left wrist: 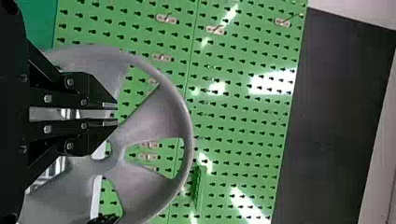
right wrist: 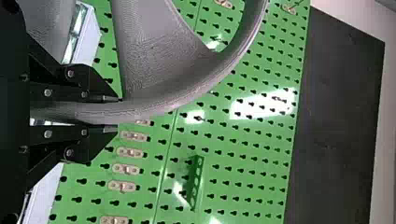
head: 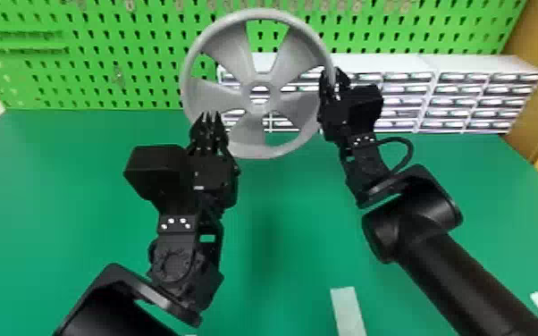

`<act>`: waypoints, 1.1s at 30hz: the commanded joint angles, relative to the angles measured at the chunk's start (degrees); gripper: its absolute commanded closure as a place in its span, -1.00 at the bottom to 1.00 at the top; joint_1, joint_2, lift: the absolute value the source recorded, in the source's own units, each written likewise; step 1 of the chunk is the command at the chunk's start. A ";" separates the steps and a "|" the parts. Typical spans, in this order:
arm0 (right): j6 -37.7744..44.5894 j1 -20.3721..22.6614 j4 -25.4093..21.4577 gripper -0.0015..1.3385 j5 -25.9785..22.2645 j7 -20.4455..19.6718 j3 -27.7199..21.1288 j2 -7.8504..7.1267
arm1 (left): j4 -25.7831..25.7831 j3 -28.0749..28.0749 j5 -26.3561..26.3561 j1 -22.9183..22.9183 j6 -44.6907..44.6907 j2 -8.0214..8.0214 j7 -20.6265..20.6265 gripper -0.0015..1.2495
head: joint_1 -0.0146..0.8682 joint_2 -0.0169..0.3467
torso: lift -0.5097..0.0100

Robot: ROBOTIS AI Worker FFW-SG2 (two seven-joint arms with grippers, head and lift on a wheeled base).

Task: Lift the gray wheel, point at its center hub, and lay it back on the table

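At the right of the gray wheel (head: pixel 232 51), the right gripper (head: pixel 336 78) clamps its rim (head: pixel 258 14); near its lower-left edge, the left gripper (head: pixel 211 117) is shut.

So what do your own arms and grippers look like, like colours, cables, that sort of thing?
The left arm and right arm are black, with smooth, rounded casings and angular wrist brackets carrying bright screws. A black cable loops out by the right wrist. The left gripper and right gripper each have two black, tapering fingers with round bolt heads.
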 commanded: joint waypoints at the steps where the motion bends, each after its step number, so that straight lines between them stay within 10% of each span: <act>1: 1.00 -0.15 -0.08 0.89 -0.70 0.00 0.20 -0.22 | -0.64 0.79 -0.87 0.53 0.03 0.00 0.49 0.71 | 0.60 -0.64 | 0.59; 12: 10.58 0.03 -5.09 0.89 -5.45 0.00 0.55 -1.19 | -1.08 0.88 -3.68 0.80 -0.06 -0.18 1.19 0.70 | 0.60 -0.64 | 0.59; 33: 57.16 -4.72 -18.01 0.89 -10.20 0.09 -0.68 0.31 | -1.08 0.79 -3.68 0.53 -0.06 -0.27 1.37 0.69 | 0.60 -0.64 | 0.59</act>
